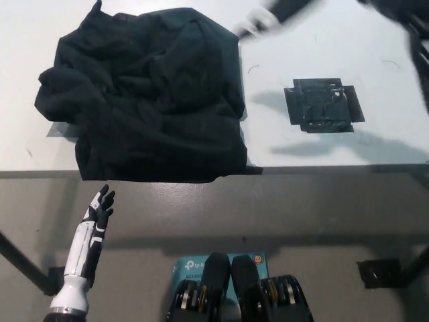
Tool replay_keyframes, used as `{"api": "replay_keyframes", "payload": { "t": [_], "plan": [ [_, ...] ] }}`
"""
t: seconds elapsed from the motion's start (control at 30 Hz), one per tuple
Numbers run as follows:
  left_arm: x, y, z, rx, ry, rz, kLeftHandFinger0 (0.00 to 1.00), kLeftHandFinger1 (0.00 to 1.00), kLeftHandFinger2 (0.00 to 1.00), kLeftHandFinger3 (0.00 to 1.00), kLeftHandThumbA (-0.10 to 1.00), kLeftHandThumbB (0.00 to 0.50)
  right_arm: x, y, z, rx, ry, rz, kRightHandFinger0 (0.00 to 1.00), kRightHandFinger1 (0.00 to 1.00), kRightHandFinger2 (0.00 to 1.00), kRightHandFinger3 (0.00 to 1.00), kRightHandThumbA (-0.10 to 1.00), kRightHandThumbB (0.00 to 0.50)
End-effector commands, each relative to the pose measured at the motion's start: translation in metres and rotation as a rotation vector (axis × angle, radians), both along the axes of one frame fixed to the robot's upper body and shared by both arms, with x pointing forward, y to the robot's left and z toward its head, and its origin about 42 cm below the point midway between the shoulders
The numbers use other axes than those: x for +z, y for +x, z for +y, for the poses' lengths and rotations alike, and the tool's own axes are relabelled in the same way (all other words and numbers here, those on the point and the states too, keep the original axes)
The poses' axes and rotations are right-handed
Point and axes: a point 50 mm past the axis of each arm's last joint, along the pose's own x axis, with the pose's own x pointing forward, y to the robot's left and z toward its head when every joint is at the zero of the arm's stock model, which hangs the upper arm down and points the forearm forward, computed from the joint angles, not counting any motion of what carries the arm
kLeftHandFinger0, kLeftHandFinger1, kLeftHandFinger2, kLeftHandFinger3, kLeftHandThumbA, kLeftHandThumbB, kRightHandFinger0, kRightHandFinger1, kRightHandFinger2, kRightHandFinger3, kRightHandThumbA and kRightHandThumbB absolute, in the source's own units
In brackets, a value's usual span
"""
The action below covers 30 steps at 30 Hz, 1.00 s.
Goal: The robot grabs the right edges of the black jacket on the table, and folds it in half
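Observation:
The black jacket point(144, 94) lies bunched and folded over on the left half of the white table point(322, 40), its lower edge at the table's front rim. My white left hand point(99, 209) hangs open below the table edge at the lower left, apart from the jacket. Of my black right arm point(421, 47) only a blurred dark strip shows at the upper right edge; its hand is in the picture. A blurred pale hand with a dark forearm point(258, 20), my own right one, is at the jacket's upper right corner.
A black tape patch point(323, 106) is stuck on the table right of the jacket. A soft shadow point(348, 144) lies across the table's right front. Below the table, a teal box point(201, 265) sits on the grey floor.

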Motion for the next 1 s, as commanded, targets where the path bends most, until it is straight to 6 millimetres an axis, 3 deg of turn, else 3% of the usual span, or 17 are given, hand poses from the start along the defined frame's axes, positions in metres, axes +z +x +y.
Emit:
{"api": "replay_keyframes", "payload": {
  "t": [0.0,0.03,0.07,0.1,0.13,0.17,0.2,0.23,0.27,0.33,0.43,0.5,0.53,0.67,0.8,0.87,0.97],
  "plan": [
    [0.039,0.035,0.009,-0.027,-0.071,-0.138,1.00,1.00,1.00,1.00,1.00,0.500,0.011,-0.184,-0.139,-0.036,0.274,-0.316,1.00,1.00,1.00,1.00,1.00,0.440],
    [0.040,0.038,0.007,-0.031,-0.075,-0.141,1.00,1.00,1.00,1.00,1.00,0.500,-0.012,-0.190,-0.144,-0.054,0.363,-0.277,1.00,1.00,1.00,1.00,1.00,0.443],
    [0.040,0.040,0.006,-0.032,-0.077,-0.143,1.00,1.00,1.00,1.00,1.00,0.500,-0.023,-0.194,-0.146,-0.065,0.401,-0.260,1.00,1.00,1.00,1.00,1.00,0.443],
    [0.039,0.040,0.008,-0.026,-0.072,-0.137,1.00,1.00,1.00,1.00,1.00,0.500,-0.045,-0.190,-0.140,-0.087,0.472,-0.236,1.00,1.00,1.00,1.00,1.00,0.412],
    [0.038,0.039,0.009,-0.025,-0.073,-0.136,1.00,1.00,1.00,1.00,1.00,0.500,-0.057,-0.187,-0.136,-0.106,0.509,-0.231,1.00,1.00,1.00,1.00,1.00,0.397],
    [0.036,0.035,0.012,-0.021,-0.070,-0.132,1.00,1.00,1.00,1.00,1.00,0.500,-0.068,-0.185,-0.131,-0.120,0.536,-0.219,1.00,1.00,1.00,1.00,0.99,0.350],
    [0.033,0.029,0.014,-0.016,-0.062,-0.127,1.00,1.00,1.00,1.00,1.00,0.500,-0.088,-0.184,-0.125,-0.136,0.571,-0.182,1.00,1.00,1.00,1.00,1.00,0.355],
    [0.031,0.026,0.015,-0.013,-0.058,-0.124,1.00,1.00,1.00,1.00,1.00,0.500,-0.098,-0.184,-0.121,-0.158,0.580,-0.170,1.00,1.00,1.00,1.00,1.00,0.299],
    [0.029,0.022,0.016,-0.013,-0.060,-0.122,1.00,1.00,1.00,1.00,1.00,0.500,-0.113,-0.182,-0.117,-0.174,0.605,-0.147,1.00,1.00,1.00,1.00,1.00,0.338],
    [0.026,0.019,0.020,-0.006,-0.050,-0.116,1.00,1.00,1.00,1.00,1.00,0.500,-0.151,-0.173,-0.108,-0.213,0.686,-0.067,1.00,1.00,1.00,1.00,1.00,0.332],
    [0.023,0.012,0.024,-0.002,-0.045,-0.108,1.00,1.00,1.00,1.00,1.00,0.500,-0.195,-0.163,-0.098,-0.273,0.756,0.037,1.00,1.00,1.00,1.00,1.00,0.283],
    [0.017,0.000,0.026,0.002,-0.037,-0.090,1.00,1.00,1.00,1.00,1.00,0.500,-0.222,-0.166,-0.093,-0.314,0.801,0.109,1.00,1.00,1.00,1.00,1.00,0.287],
    [0.013,-0.006,0.028,0.000,-0.034,-0.084,1.00,1.00,1.00,1.00,1.00,0.500,-0.243,-0.165,-0.090,-0.341,0.836,0.156,1.00,1.00,1.00,1.00,1.00,0.253],
    [0.007,-0.019,0.033,0.003,-0.035,-0.067,1.00,1.00,1.00,1.00,1.00,0.500,-0.292,-0.168,-0.083,-0.422,0.877,0.255,1.00,1.00,1.00,1.00,1.00,0.249],
    [0.001,-0.024,0.033,0.005,-0.042,-0.052,1.00,1.00,1.00,1.00,1.00,0.500,-0.334,-0.166,-0.084,-0.522,0.869,0.357,1.00,1.00,1.00,1.00,1.00,0.186],
    [-0.002,-0.027,0.033,0.007,-0.044,-0.045,1.00,1.00,1.00,1.00,1.00,0.500,-0.346,-0.165,-0.086,-0.534,0.872,0.401,1.00,1.00,1.00,1.00,1.00,0.160],
    [-0.005,-0.032,0.035,0.011,-0.047,-0.038,1.00,1.00,1.00,1.00,1.00,0.500,-0.354,-0.163,-0.089,-0.526,0.845,0.423,1.00,1.00,1.00,1.00,1.00,0.167]
  ]
}}
